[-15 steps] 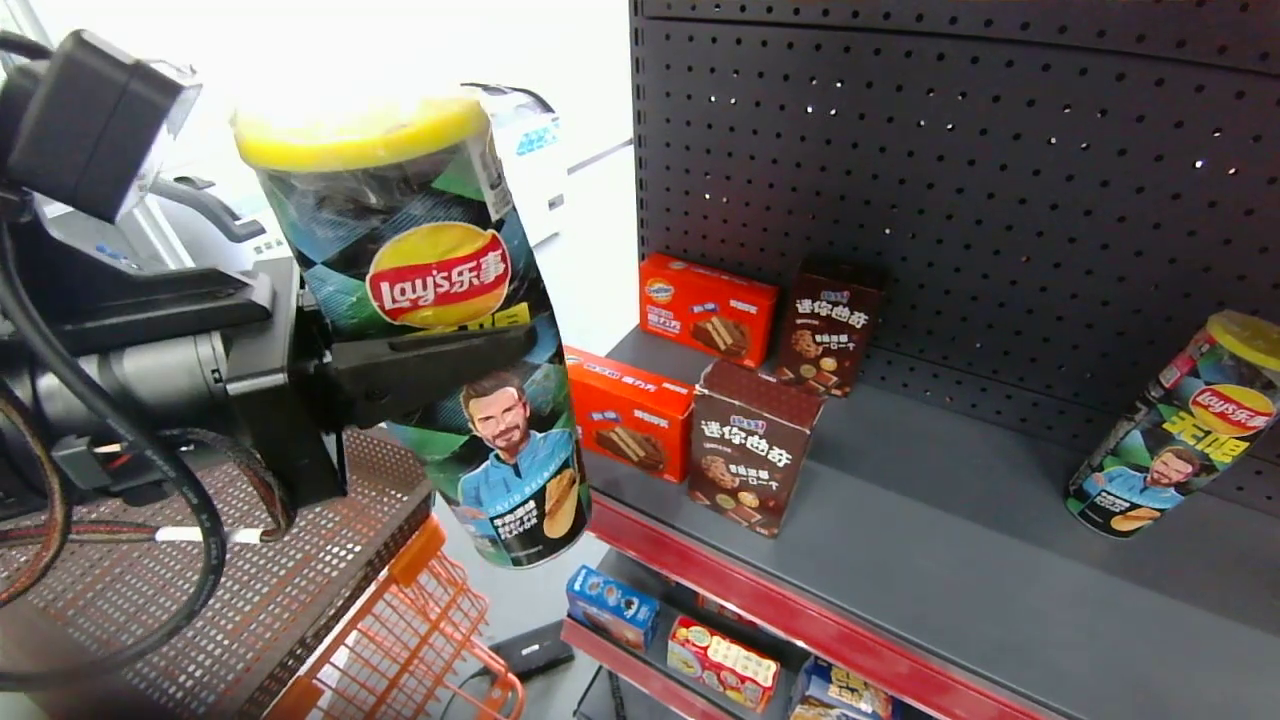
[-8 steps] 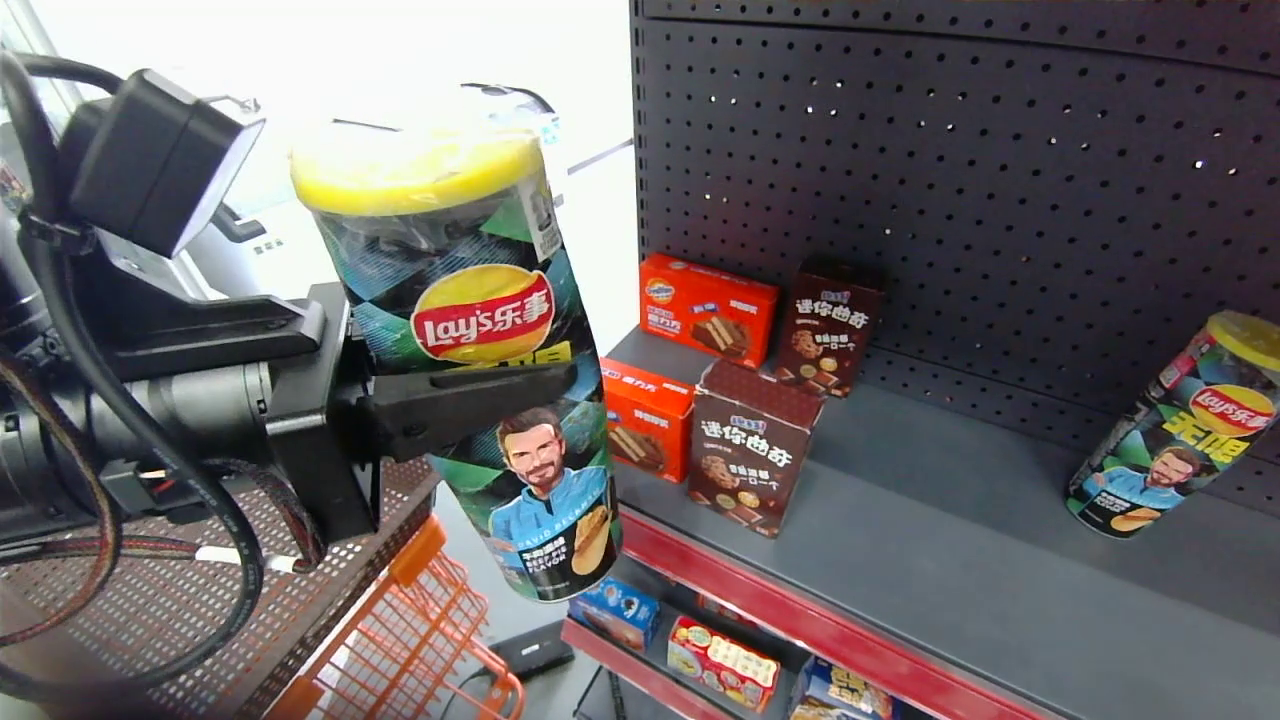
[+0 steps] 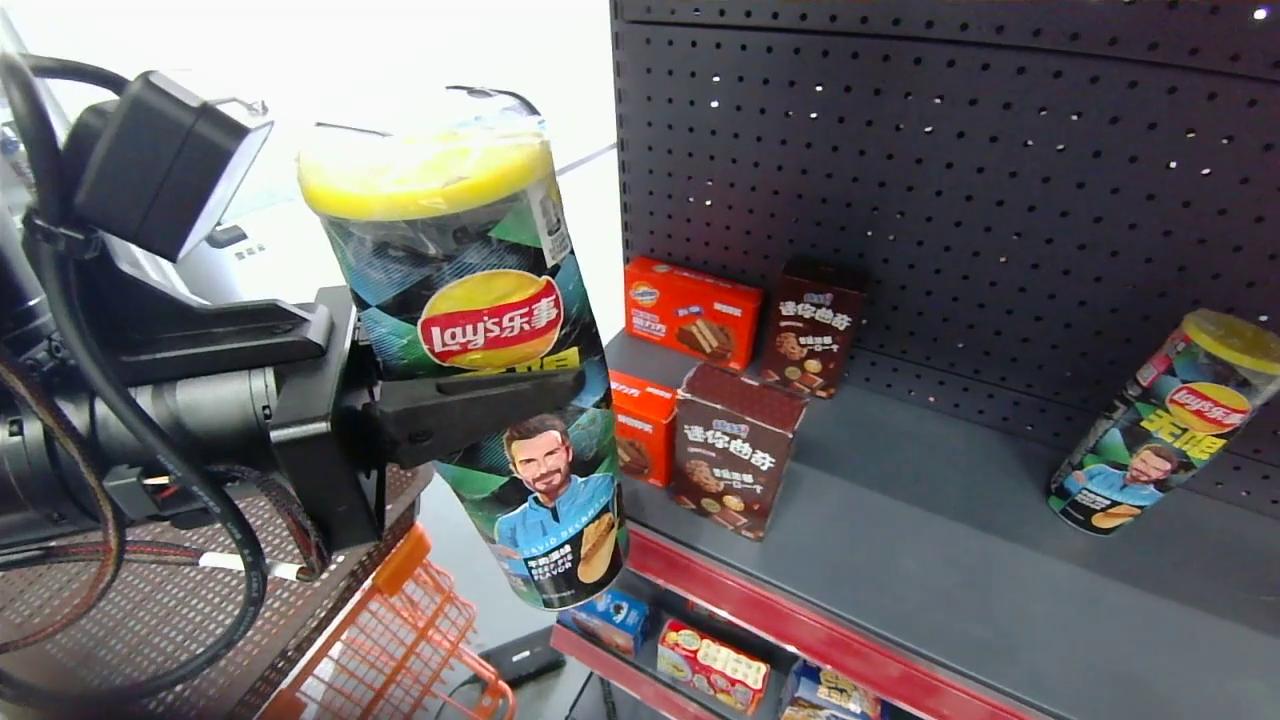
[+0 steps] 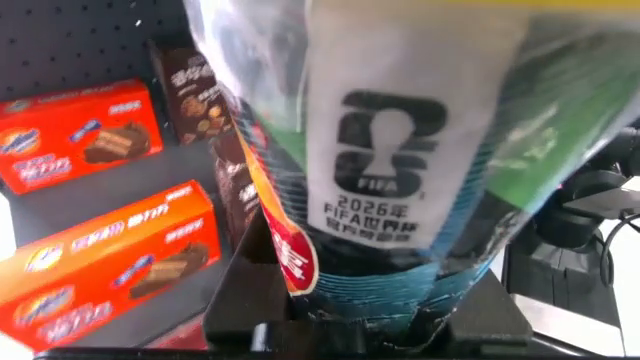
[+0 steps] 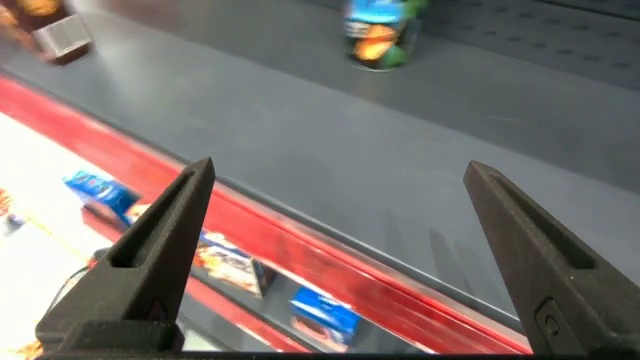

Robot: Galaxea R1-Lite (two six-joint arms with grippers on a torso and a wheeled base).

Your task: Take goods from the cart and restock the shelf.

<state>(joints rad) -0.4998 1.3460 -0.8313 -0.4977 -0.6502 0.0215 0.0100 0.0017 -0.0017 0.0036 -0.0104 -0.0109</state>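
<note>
The chip canister [image 3: 470, 350] is gripped around its middle by the left end effector [image 3: 470, 400], closed on the wrapper; lid up, body tilted; base hung just off the left front corner of the shelf [image 3: 900, 520], outside the red front lip [image 3: 800, 630] and above the cart [image 3: 400, 630]. The right end effector [image 5: 337, 170] is held spread wide with nothing in it, over the shelf's front edge.

Step judged: carry-in and set-down, not yet done. To be done well: the base looks level with or below the front lip, so it should be raised clear before any move inward; the canister should be brought upright before release, so it is set flat like the second canister [image 3: 1160, 430], which stands upright near the pegboard back [image 3: 900, 200] toward the shelf's right end; the grip should be kept until the base is seated; the wrapper looks glossy, so slip is a likely risk if the hold is eased early.

Room: the shelf's left end is taken by two red boxes [image 3: 690, 310] and two brown boxes [image 3: 735, 450]; the nearer brown box is close to the front edge and could be knocked if the canister is swung in low across that corner. The bare middle stretch, between the boxes and the second canister, is judged the open spot. Approach is best made over the front edge there, with the right end effector kept out of the path. Stocked goods are seen on the lower shelf [image 3: 710, 665] under the lip.
</note>
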